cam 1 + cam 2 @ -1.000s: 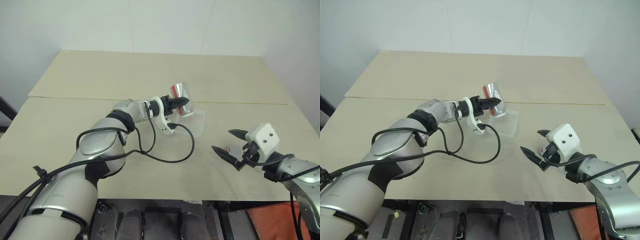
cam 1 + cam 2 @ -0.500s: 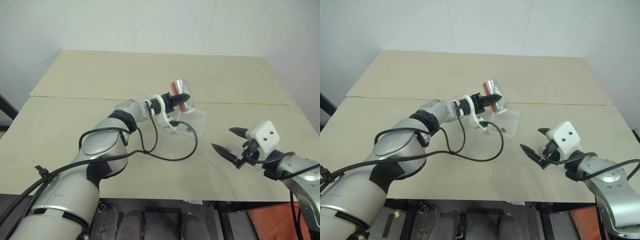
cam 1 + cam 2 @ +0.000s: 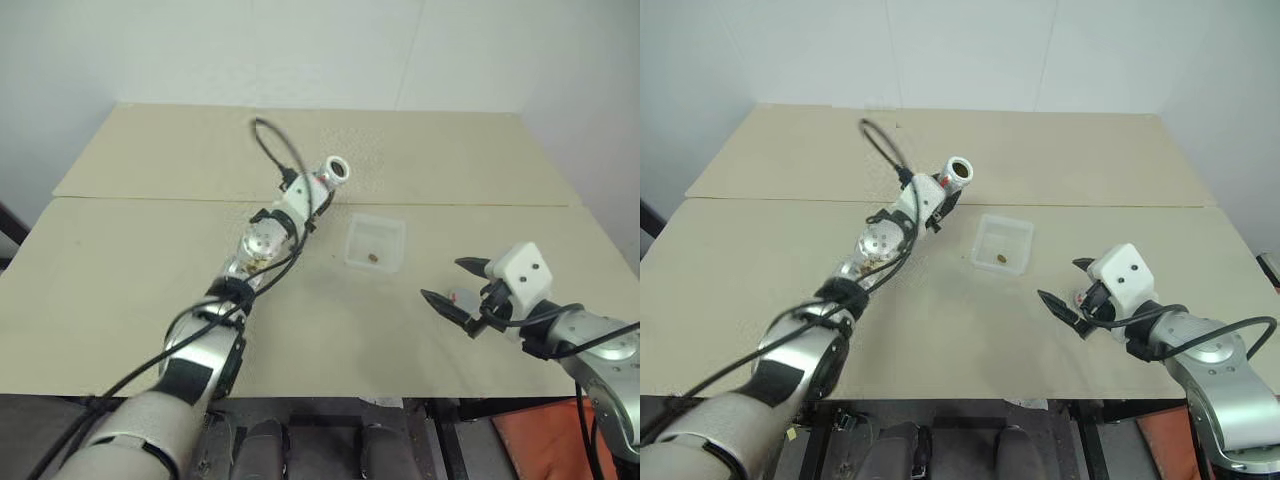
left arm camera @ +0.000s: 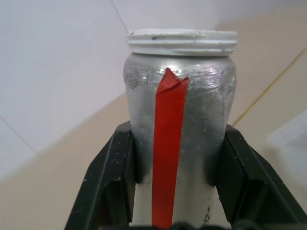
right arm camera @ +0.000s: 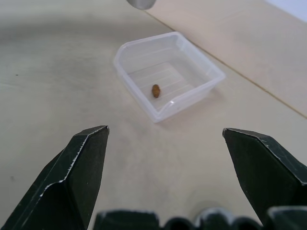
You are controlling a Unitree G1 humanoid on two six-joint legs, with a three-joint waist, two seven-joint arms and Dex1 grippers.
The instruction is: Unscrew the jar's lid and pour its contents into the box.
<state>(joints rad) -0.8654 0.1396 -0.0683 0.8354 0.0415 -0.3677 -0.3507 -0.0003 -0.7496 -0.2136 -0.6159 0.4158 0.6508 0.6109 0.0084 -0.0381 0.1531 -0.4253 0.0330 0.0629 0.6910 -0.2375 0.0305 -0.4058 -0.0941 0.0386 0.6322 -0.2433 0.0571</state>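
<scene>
While my left gripper (image 4: 175, 191) clamps its two black fingers (image 4: 108, 184) against the sides of the jar (image 4: 180, 129), the jar's threaded mouth is bare, with no cap on it, and the red stripe runs straight up the silvery wall that faces my wrist camera. In the head views the jar (image 3: 333, 171) sits a little above and left of the frame's centre, held up off the table (image 3: 150, 260), its open rim showing as a pale ring with a dark hole.

The box (image 3: 376, 241) rests on the table just right of centre, below and to the right of the jar and apart from it. Its clear walls stand upright, and the contents (image 3: 372, 257), one tiny brown piece, lie on its floor near the lower edge. My right wrist camera shows the same piece (image 5: 156, 90) lying inside the box (image 5: 201, 64).

My right gripper (image 3: 451, 284) hangs at the lower right of the frame, above the table and well apart from the box, its fingers spread wide with nothing between them. A small grey round thing with a red mark shows just behind those fingertips; it may be the lid (image 3: 462, 296), but I cannot tell for certain.
</scene>
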